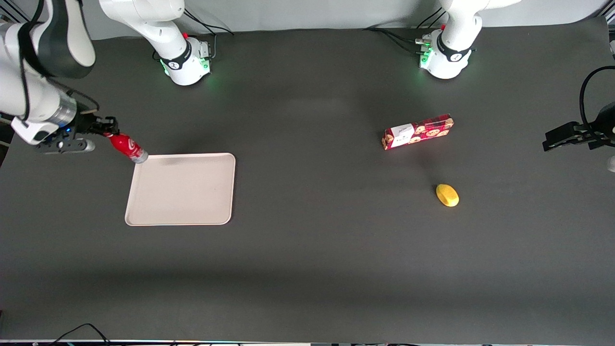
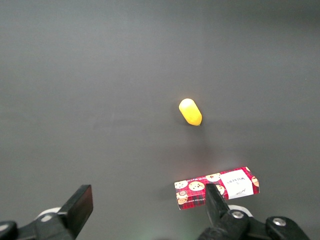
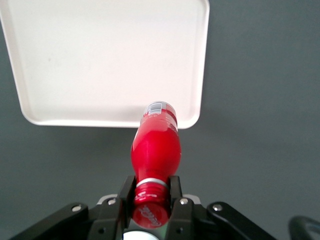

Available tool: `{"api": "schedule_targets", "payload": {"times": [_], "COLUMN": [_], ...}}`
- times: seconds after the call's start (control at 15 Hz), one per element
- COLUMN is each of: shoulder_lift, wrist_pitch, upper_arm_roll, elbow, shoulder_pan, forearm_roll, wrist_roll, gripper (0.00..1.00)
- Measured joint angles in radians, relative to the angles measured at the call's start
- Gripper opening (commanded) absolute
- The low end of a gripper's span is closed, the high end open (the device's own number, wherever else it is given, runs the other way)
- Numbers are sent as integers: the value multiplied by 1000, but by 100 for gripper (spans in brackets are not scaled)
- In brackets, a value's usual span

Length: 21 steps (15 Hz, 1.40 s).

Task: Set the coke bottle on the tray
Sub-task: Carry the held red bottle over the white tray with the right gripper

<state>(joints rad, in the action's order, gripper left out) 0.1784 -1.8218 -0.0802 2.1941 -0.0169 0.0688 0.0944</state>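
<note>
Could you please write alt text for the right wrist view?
The gripper is shut on the neck of a red coke bottle, whose base pokes over the rim of a beige tray. The tray lies on a dark table.

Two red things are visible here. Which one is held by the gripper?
The coke bottle, clamped at its cap by the gripper beside the tray. The red cookie box lies untouched toward the parked arm's end.

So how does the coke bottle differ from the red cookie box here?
The coke bottle is slim and rounded, held tilted by its cap in the gripper, base at the tray corner; the cookie box is long and flat-sided, lying untouched on the table toward the parked arm's end. The bottle looks smaller. Both are mostly red.
</note>
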Motion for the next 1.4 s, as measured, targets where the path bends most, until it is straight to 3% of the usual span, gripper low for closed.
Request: {"api": "schedule_targets", "payload": {"times": [0.6,1.4], "shoulder_lift": [-367,-447], "wrist_pitch": [-38,-84], "upper_arm_roll": [-35,-48], "elbow": [-285,-308], "shoulder_pan": [3,1], "forearm_roll": [1,-27], "wrist_roll": [80,114], "gripper": [0,0]}}
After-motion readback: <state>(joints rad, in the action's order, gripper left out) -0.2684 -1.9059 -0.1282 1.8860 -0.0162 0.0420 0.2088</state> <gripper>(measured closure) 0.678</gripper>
